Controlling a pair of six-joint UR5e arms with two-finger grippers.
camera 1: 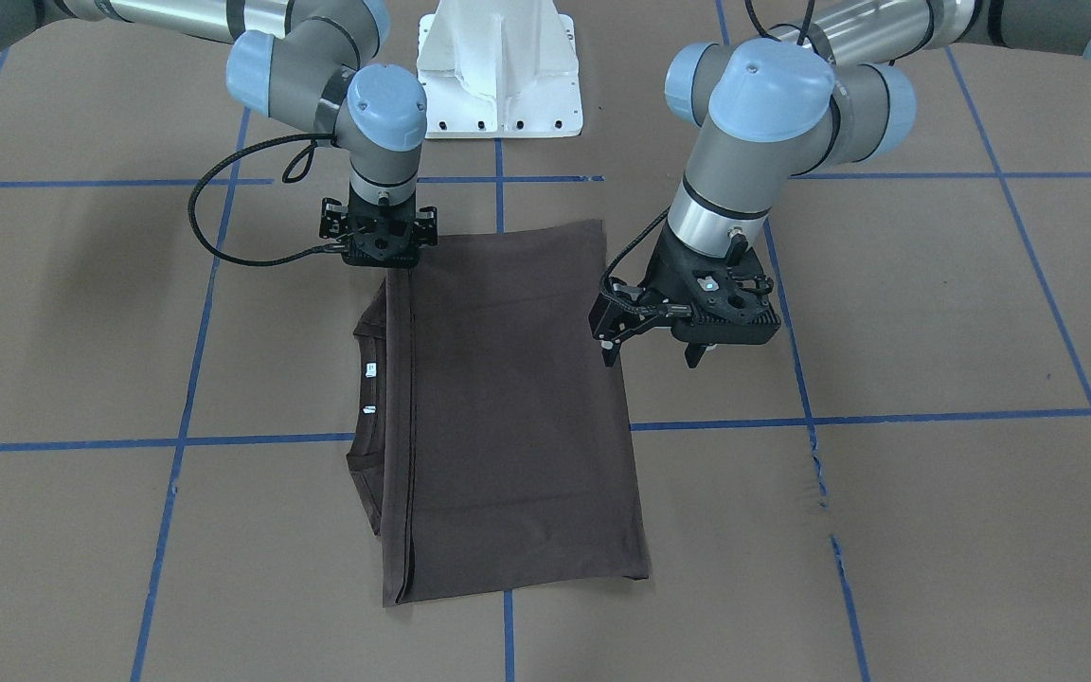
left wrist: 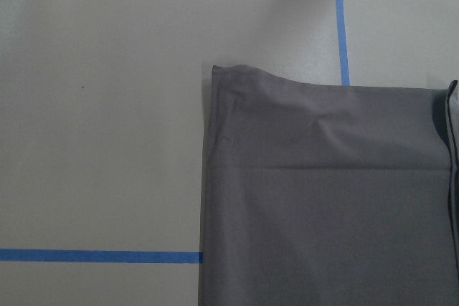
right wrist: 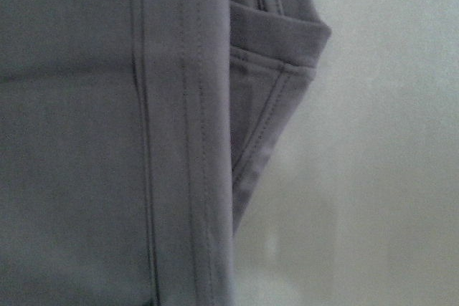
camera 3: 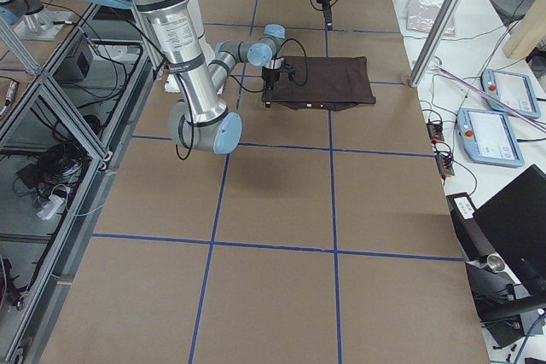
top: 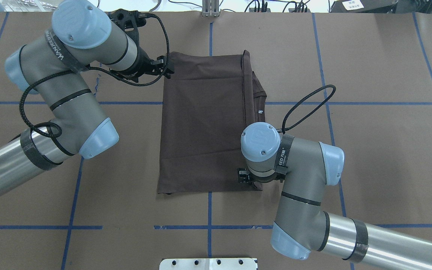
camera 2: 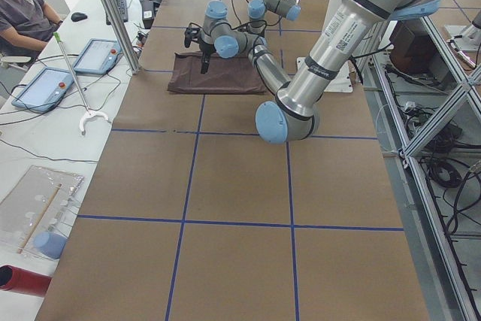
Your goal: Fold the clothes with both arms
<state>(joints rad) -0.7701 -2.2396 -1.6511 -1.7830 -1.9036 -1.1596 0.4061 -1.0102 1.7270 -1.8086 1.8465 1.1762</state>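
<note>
A clear, shallow plastic tray [camera 2: 34, 197] is sitting at the lower left of the exterior left view, with a thin pale stick [camera 2: 41, 219] lying slantwise in it. I cannot tell whether the pale blue round thing [camera 2: 49, 243] at its lower edge is resting inside it. The dark brown short-sleeved T-shirt [camera 1: 517, 407] is lying folded into a long rectangle at the centre of the front-facing view. It is lying flat on the brown paper-covered table [camera 1: 934, 303] and covering a crossing of the blue tape lines [camera 1: 886, 417]. Its ribbed collar [camera 1: 361, 332] and a folded sleeve [camera 1: 366, 483] are sticking out from under the rectangle's left edge there. The small white neck label [camera 1: 370, 369] is showing inside the collar, its print too small to read. White lettering is running along a black band [top: 61, 54] on the left arm [top: 66, 86] at the upper left of the overhead view, too small to read with certainty. The left black two-finger gripper [camera 1: 652, 358] is hanging in the air by the rectangle's right edge in the front-facing view, its fingers standing apart and gripping nothing. The right black two-finger gripper [camera 1: 383, 248] is pointing straight down at the rectangle's upper left corner there. Its fingers are hidden beneath its body, so I cannot tell whether they are apart or together.
</note>
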